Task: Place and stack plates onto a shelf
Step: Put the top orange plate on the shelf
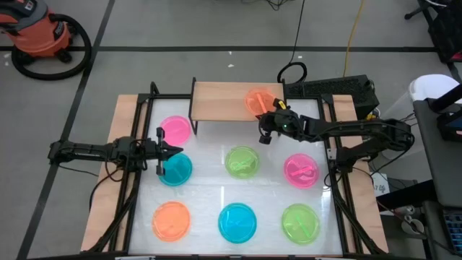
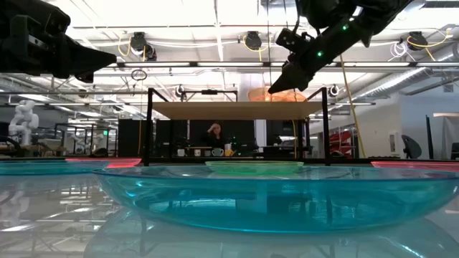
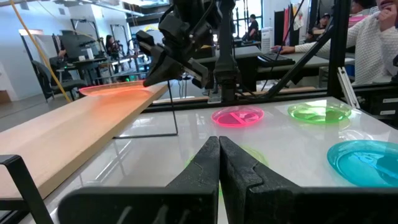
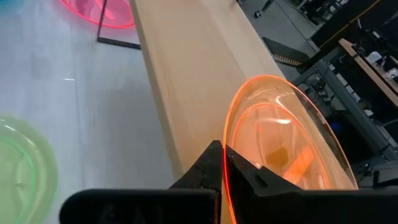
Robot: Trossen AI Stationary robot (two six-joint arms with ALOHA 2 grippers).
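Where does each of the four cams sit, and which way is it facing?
High view: overhead, straight down on table, both arms, shelf.
Low view: tabletop height behind a blue plate, facing the shelf; right end effector overhead.
Left wrist view: on the left arm, over its shut end effector toward the right arm.
Right wrist view: on the right arm, at the gripped orange plate over the shelf.
Shared: all four show that orange plate.

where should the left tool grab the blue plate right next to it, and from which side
Take the blue plate by its raised rim, at the edge nearest the left tool, one finger inside and one outside. It lies flat and shallow on the table, so only the thin lip offers a pinch. Probably come from above on the left side, where nothing crowds it.
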